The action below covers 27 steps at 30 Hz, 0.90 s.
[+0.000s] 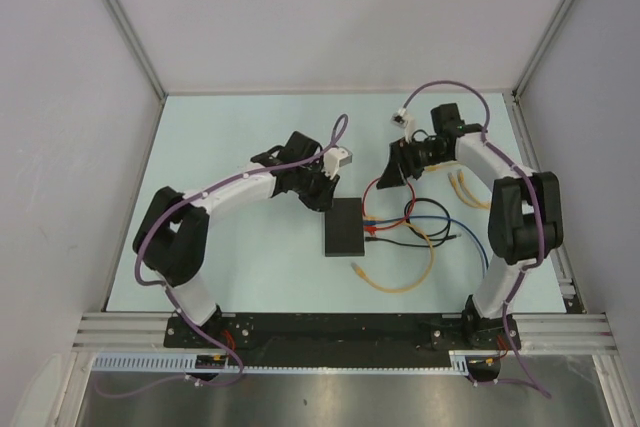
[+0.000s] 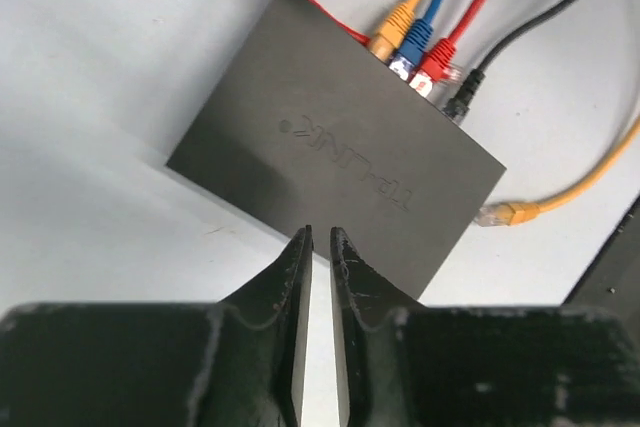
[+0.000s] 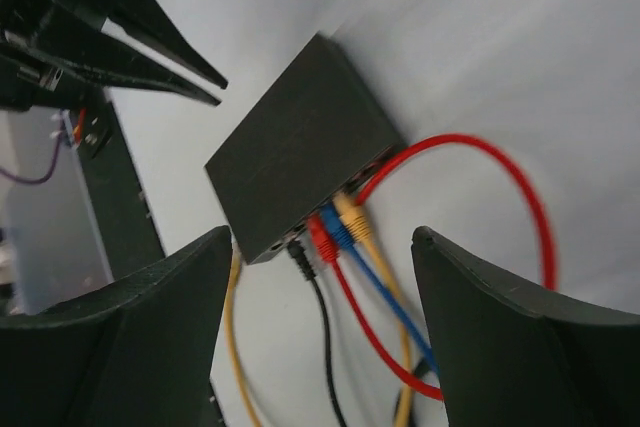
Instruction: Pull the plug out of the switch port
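Note:
The switch is a flat black box lying in the middle of the table. Yellow, blue and red plugs sit side by side in its ports, with a black plug beside them. My left gripper hovers over the switch's opposite edge, its jaws a narrow gap apart with nothing between them. My right gripper is wide open above the port side, empty, with the plugs seen between its fingers.
A loose yellow cable curls in front of the switch, its free plug lying on the table beside the box. A red cable loops to the right of the ports. More yellow cable ends lie by the right arm.

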{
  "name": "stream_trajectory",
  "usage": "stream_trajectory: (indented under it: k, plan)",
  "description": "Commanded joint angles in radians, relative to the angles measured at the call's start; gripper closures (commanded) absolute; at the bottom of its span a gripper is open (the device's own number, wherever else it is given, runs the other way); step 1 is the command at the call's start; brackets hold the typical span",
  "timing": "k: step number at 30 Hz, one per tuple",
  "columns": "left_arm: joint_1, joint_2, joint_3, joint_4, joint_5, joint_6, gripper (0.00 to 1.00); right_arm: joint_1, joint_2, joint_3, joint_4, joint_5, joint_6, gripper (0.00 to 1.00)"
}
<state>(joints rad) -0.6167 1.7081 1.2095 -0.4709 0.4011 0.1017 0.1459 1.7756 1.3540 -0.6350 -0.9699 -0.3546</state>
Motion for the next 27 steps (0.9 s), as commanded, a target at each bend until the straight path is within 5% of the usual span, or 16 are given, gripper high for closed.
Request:
stream_trajectory:
  k: [1,4,8,13,27]
  plan:
    - [0.002,0.002,-0.01,0.048,0.128,-0.02,0.86,0.072,0.027,0.013,-0.109,-0.083,-0.006,0.23]
    - [0.002,-0.005,-0.016,0.025,0.189,0.035,1.0,0.078,0.095,0.014,-0.106,-0.079,0.051,0.29]
    - [-0.002,0.008,-0.03,0.018,0.214,0.061,1.0,0.067,0.185,0.022,-0.077,-0.07,0.056,0.34]
    - [-0.005,0.025,-0.047,0.021,0.171,0.078,0.98,0.078,0.332,0.121,-0.283,-0.09,-0.111,0.47]
    - [-0.005,0.067,-0.031,0.025,0.128,0.087,0.95,0.106,0.507,0.252,-0.35,-0.109,-0.167,0.57]
